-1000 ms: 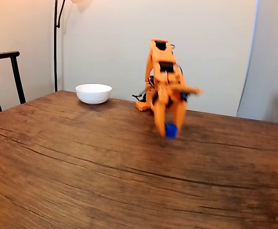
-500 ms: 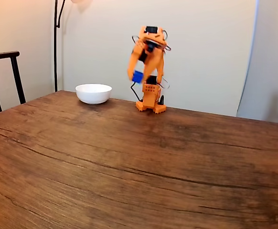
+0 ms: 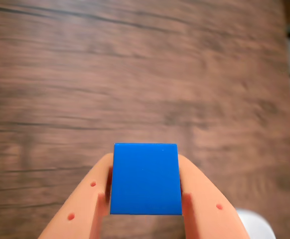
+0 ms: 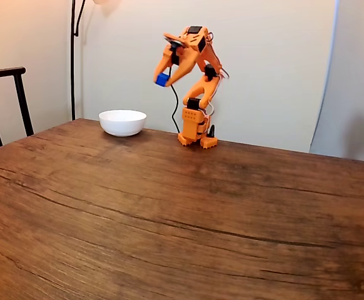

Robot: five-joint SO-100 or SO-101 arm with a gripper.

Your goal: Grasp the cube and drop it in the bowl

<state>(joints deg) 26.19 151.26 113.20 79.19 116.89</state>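
My orange gripper (image 3: 145, 164) is shut on the bright-blue cube (image 3: 145, 178), which sits pinched between both fingers high above the wooden table. In the fixed view the gripper (image 4: 162, 80) holds the cube (image 4: 162, 79) in the air, to the right of and above the white bowl (image 4: 122, 122). The bowl stands on the far part of the table, left of the arm's base. A white rounded edge, probably the bowl (image 3: 257, 224), peeks in at the bottom right of the wrist view.
The orange arm's base (image 4: 196, 128) stands at the table's far edge by the wall. A black chair (image 4: 7, 100) is at the left and a lamp pole (image 4: 73, 56) rises behind the bowl. The wooden table (image 4: 169, 219) stretches wide toward the camera.
The arm has lifted the cube off the table and swung it up and left toward the bowl; half a second ago it was lower and further right.
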